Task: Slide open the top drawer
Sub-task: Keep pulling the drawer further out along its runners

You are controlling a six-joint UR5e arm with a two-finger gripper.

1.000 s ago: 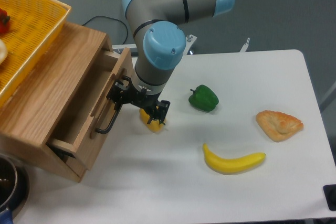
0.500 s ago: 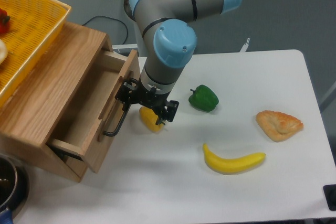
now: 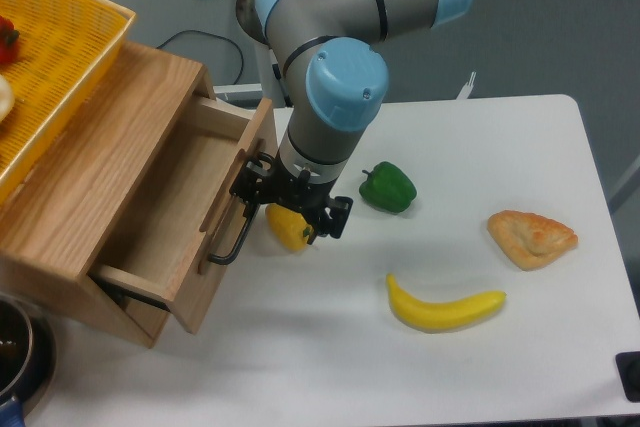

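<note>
One wooden cabinet (image 3: 90, 147), one top drawer (image 3: 165, 217), one yellow woven basket (image 3: 55, 57) on the cabinet's top, holding a red item and a pale item, both cut off by the picture's edge. On the white tabletop (image 3: 500, 367): one green pepper (image 3: 388, 188), one banana (image 3: 440, 307), one pastry (image 3: 532, 236), one yellow fruit (image 3: 287, 228) partly hidden under the arm. One dark metal pot (image 3: 15, 352) at the lower left corner. One robot arm (image 3: 335, 87), one hand (image 3: 270, 197).

Top drawer: sits at the left of the view, pulled well out of the cabinet toward the tabletop's middle. Its front panel runs diagonally from upper right to lower left, facing right and down toward the fruit; its long axis follows that panel. Light oak, shallow, with a bare interior floor and a flat front. One long black bar handle (image 3: 238, 237) lies parallel to the panel, standing off it.

Hand: black, set at the upper end of the handle, one finger hooked behind the bar, the other wide open and clear of it.
</note>
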